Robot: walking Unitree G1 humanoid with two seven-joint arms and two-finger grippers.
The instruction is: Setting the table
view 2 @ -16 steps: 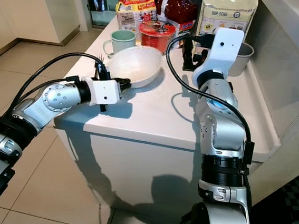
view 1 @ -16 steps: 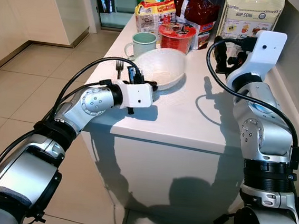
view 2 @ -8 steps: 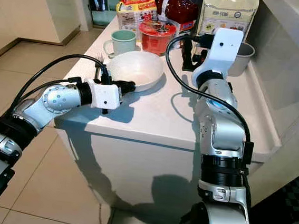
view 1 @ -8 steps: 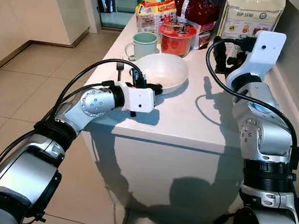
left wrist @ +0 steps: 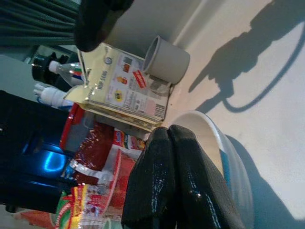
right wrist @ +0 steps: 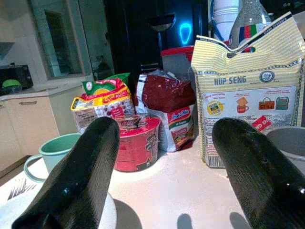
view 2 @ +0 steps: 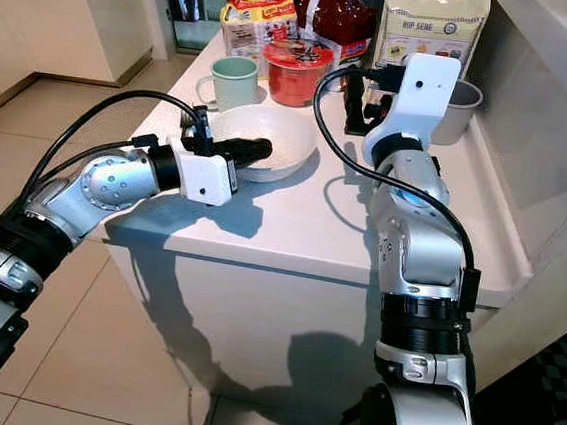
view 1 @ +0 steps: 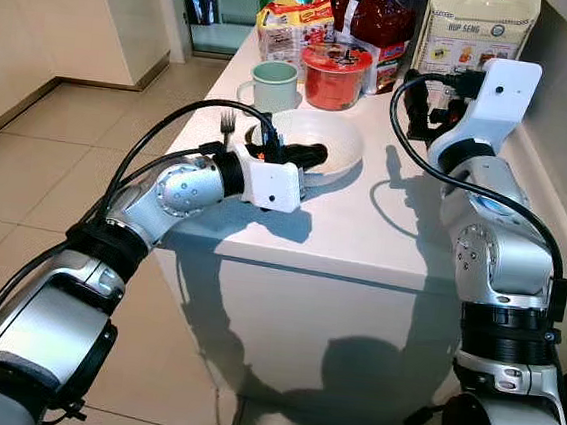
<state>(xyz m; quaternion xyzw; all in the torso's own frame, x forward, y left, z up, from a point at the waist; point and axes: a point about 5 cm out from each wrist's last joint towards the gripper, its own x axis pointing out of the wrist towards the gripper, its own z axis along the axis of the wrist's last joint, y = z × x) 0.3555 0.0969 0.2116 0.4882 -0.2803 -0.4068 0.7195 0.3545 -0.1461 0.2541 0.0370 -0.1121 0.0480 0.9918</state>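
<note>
Left end effector [view 1: 314, 156] closed, hiding part of white bowl [view 1: 343, 138] interior.

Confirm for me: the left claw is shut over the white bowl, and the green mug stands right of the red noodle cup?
Not quite. In the left eye view the green mug stands left of the red noodle cup. The left claw is indeed shut over the white bowl.

White bowl [view 1: 335, 147] glossy, ceramic-looking; counter [view 1: 363, 225] smooth, matt white; tool fingers [left wrist: 190, 191] shiny black.
</note>
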